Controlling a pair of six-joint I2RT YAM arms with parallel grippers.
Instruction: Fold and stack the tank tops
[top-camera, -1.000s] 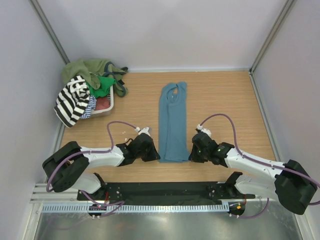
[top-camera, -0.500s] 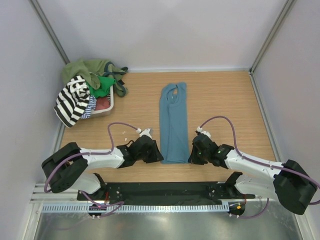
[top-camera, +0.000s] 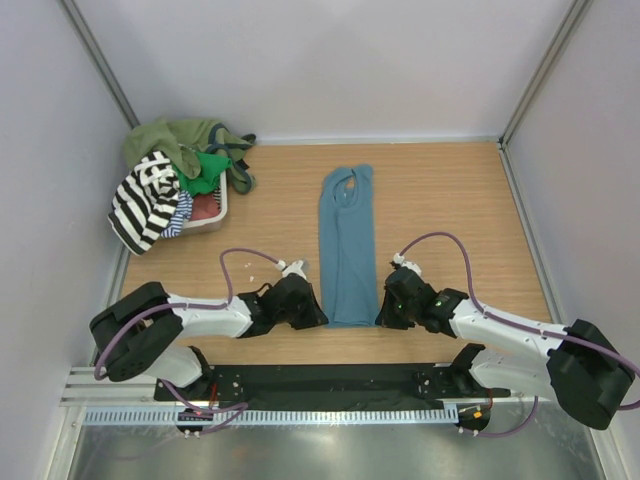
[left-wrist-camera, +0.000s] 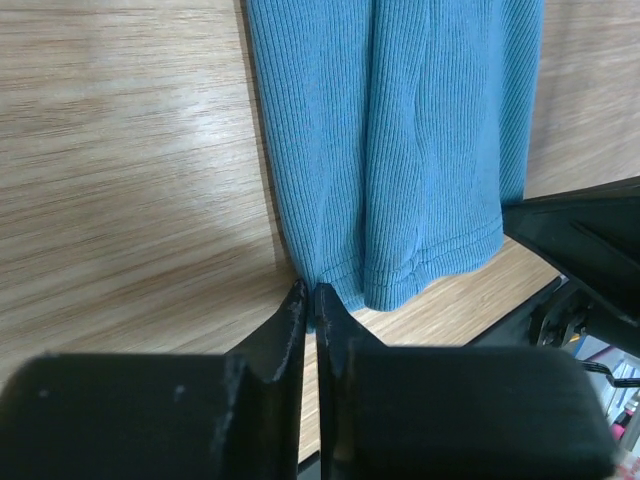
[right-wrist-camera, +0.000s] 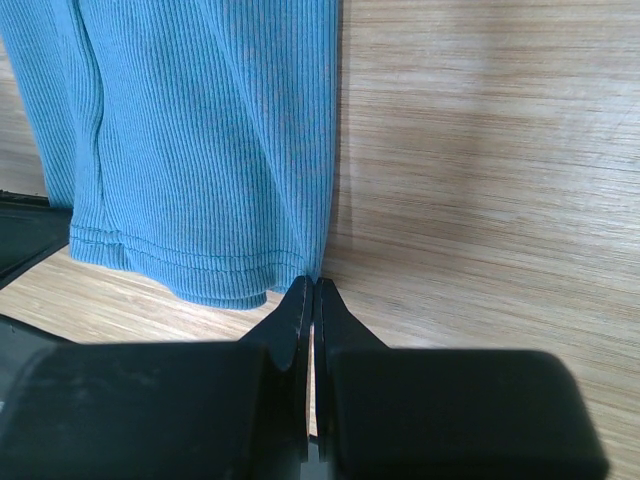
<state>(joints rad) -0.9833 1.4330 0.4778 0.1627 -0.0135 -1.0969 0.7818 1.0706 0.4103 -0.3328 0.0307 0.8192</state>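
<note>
Left claw (left-wrist-camera: 306, 291) has re-closed, pinching the teal tank top (top-camera: 347, 240) at its hem corner; right claw (right-wrist-camera: 309, 285) sits pressed together opposite. Folding can likely begin.

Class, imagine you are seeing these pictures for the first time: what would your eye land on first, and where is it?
A long teal-blue ribbed tank top, folded into a narrow strip, lies in the middle of the wooden table. The black left tool and right tool are shut on its two near hem corners. At the far left corner sits a heap of tops, with a black-and-white striped tank top draped over its front.
</note>
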